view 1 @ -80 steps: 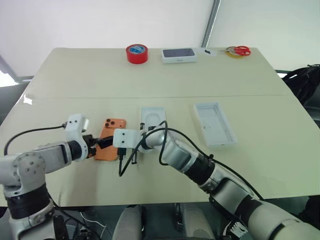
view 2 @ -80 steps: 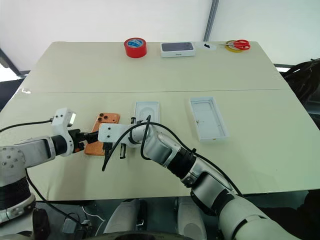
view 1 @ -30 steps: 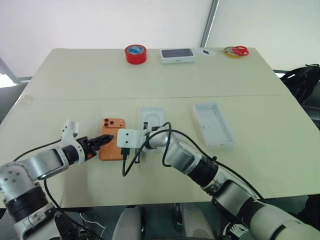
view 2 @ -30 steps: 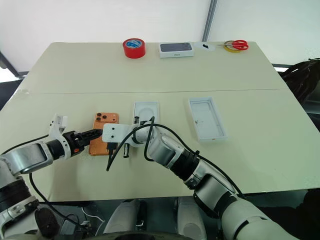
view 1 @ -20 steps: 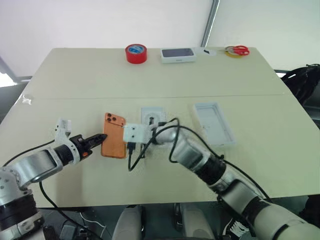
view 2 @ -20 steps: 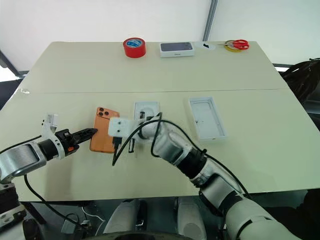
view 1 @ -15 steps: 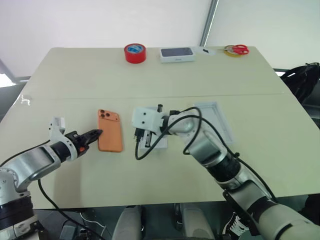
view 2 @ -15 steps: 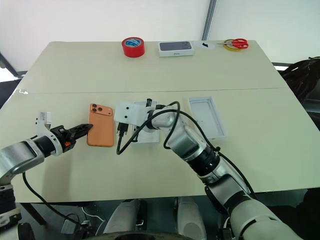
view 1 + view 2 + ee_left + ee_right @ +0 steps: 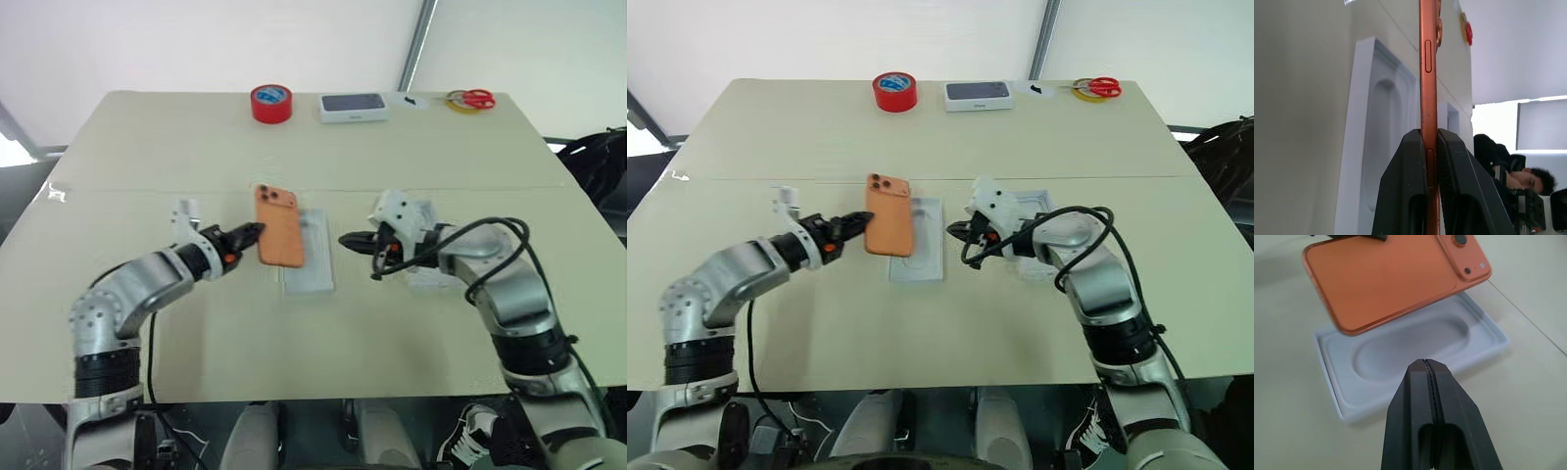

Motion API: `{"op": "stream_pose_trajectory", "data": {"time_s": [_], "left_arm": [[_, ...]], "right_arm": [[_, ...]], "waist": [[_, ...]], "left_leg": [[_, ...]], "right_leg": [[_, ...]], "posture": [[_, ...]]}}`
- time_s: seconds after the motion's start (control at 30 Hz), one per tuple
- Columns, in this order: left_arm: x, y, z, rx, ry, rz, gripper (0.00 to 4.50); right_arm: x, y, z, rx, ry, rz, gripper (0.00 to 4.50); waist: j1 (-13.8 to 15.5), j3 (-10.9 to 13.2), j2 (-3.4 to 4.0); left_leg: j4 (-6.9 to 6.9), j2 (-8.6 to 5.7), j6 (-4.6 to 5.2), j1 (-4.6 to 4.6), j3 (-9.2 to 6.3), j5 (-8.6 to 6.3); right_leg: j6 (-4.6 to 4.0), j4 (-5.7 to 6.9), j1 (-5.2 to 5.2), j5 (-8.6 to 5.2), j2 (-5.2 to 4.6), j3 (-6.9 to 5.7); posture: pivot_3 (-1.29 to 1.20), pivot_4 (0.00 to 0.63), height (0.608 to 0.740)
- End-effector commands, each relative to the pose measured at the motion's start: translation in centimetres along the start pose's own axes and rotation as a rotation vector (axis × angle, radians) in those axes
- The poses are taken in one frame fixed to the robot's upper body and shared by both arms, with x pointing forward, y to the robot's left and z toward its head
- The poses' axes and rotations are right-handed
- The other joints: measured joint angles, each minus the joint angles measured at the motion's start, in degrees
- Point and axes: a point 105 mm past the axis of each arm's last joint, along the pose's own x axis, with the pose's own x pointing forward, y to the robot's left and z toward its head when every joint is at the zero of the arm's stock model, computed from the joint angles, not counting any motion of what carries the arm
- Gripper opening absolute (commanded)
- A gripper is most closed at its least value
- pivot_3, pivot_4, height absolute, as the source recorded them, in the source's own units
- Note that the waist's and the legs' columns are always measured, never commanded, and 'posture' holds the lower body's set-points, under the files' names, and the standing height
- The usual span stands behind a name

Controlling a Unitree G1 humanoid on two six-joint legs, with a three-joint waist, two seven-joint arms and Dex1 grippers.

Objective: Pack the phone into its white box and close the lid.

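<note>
While the left gripper (image 9: 247, 233) stands clamped on the near left edge of the phone (image 9: 278, 226), the handset hangs lifted off the table (image 9: 147, 147), back face up with its camera cluster at the far end, partly over the left side of a thin white insert with an oval recess (image 9: 312, 252). The left wrist view confirms both fingers (image 9: 1405, 191) pressing the phone's two faces, edge-on. Right of the insert, the right gripper (image 9: 345, 238) hovers with its jaws together, empty, pointing left toward the phone. Behind and right of that hand lies a shallow white tray (image 9: 1050, 203), mostly hidden by the arm; whether it is the white box or the lid cannot be told. At the far edge sit red tape (image 9: 270, 102), another white box with a dark phone picture (image 9: 353, 106) and scissors (image 9: 470, 98).

Judgement: the carrying step is under way. The phone should travel rightward over the insert, with the right arm still beside it, then be squared to the insert before lowering.
</note>
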Motion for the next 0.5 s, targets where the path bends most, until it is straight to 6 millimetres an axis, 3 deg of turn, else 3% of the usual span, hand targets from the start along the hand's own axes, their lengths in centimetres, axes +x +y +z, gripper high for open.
{"op": "stream_pose_trajectory", "data": {"time_s": [0.03,0.4,0.5], "left_arm": [[0.7,-0.8,-0.1,0.002,0.004,-0.027,0.02],[2.2,-0.3,-1.5,0.033,0.054,-0.009,0.02],[2.4,-0.5,-2.1,0.04,0.075,-0.019,1.22]], "right_arm": [[-1.0,-0.6,0.9,-0.043,-0.028,-0.053,0.0],[-0.7,-0.8,0.3,-0.06,-0.002,-0.096,0.0],[-0.4,-0.8,0.1,-0.066,0.005,-0.097,0.0]], "waist": [[0.0,0.0,0.01],[0.4,0.0,-0.01],[0.4,0.0,-0.01]], "left_leg": [[0.0,0.01,-0.01,0.0,-0.01,0.01],[0.07,0.02,-0.01,0.0,0.0,0.02],[0.07,0.02,-0.01,0.0,-0.02,0.02]], "right_leg": [[0.0,0.01,0.0,0.0,0.03,0.0],[0.0,-0.01,0.04,-0.01,0.03,0.06],[0.0,0.0,0.04,-0.01,0.04,0.06]], "posture": [[0.0,0.15,0.74],[0.0,0.15,0.74],[0.0,0.15,0.74]]}}
